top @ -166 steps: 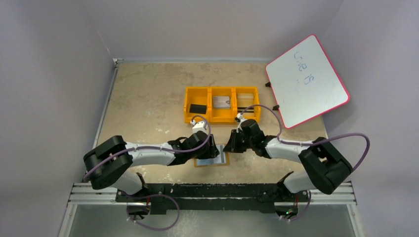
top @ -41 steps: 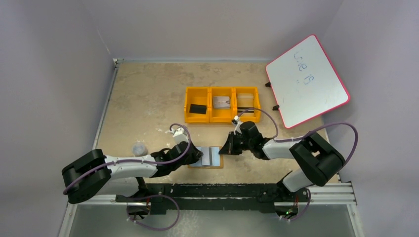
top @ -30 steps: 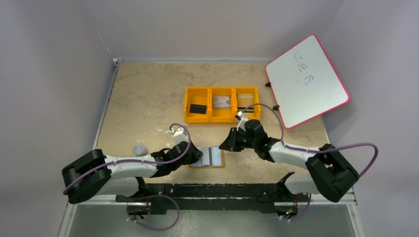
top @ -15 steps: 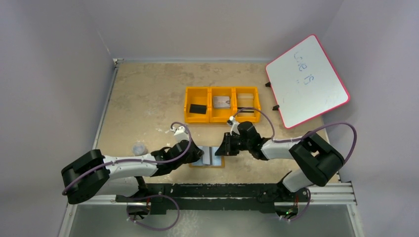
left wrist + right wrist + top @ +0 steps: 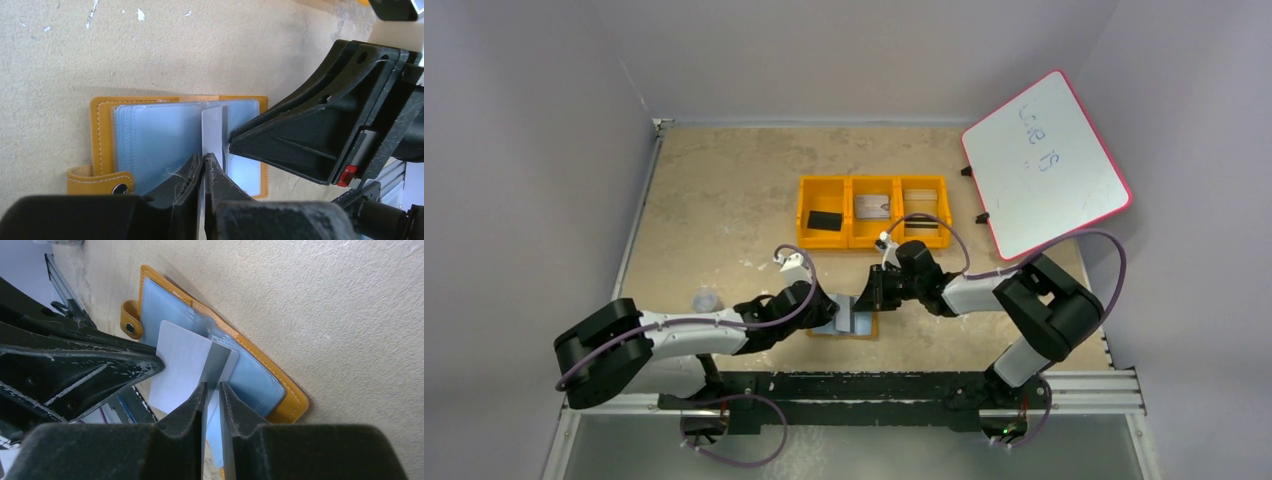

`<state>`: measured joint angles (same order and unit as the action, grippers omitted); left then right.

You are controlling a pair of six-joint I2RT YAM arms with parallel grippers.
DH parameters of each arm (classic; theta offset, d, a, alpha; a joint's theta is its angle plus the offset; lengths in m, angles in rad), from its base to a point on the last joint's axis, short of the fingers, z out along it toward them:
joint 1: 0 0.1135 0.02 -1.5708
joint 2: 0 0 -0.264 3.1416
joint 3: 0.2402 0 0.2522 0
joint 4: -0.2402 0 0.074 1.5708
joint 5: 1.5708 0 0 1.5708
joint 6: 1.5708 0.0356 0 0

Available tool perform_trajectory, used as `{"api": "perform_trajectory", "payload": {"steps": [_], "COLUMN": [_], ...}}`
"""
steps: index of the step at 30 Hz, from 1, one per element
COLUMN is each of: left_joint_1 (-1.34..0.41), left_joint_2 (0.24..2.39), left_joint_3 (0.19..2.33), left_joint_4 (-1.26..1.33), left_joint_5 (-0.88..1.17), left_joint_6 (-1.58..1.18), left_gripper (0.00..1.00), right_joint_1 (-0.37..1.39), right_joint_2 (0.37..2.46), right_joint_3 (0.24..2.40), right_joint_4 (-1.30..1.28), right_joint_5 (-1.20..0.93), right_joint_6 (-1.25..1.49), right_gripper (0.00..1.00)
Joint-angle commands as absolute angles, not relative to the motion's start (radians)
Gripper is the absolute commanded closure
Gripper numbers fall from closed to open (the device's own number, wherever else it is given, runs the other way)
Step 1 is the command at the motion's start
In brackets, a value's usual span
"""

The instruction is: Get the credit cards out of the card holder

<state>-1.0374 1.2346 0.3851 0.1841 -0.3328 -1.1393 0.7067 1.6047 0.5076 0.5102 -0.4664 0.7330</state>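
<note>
We see the card holder (image 5: 856, 327) lying open on the bench (image 5: 724, 200), close to the arm bases and nearer to us than the orange three-compartment tray (image 5: 844, 243). Its pale blue-grey pockets face up and its stud tab (image 5: 120, 189) sticks out at one corner. One credit card (image 5: 214, 127) stands partly out of the pockets.

The left end effector (image 5: 204, 161) is closed, pinching that card's thin edge between its fingertips. The right end effector (image 5: 211, 387) meets the card from the opposite side. Its jaws are narrowly parted with the card's edge in the gap, and we cannot tell whether they press on it. In the overhead view both end effectors meet above the holder. A whiteboard (image 5: 1044, 165) leans at the bench's far right.
</note>
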Motion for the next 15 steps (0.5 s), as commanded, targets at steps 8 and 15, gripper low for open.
{"api": "perform_trajectory", "payload": {"steps": [8, 15], "left_joint_1": [-1.043, -1.042], "left_joint_2": [1.273, 1.258], "left_joint_3": [0.410, 0.420], "left_joint_4": [0.301, 0.219], "left_joint_5": [-0.269, -0.317], "left_joint_6": [-1.139, -1.144], "left_gripper": [0.85, 1.00], "right_joint_1": [0.713, 0.713], "right_joint_2": [1.635, 1.624], "right_joint_3": [0.511, 0.516], "right_joint_4": [0.464, 0.442], "right_joint_5": [-0.434, -0.411], "right_joint_6": [0.710, 0.708], "right_gripper": [0.83, 0.83]}}
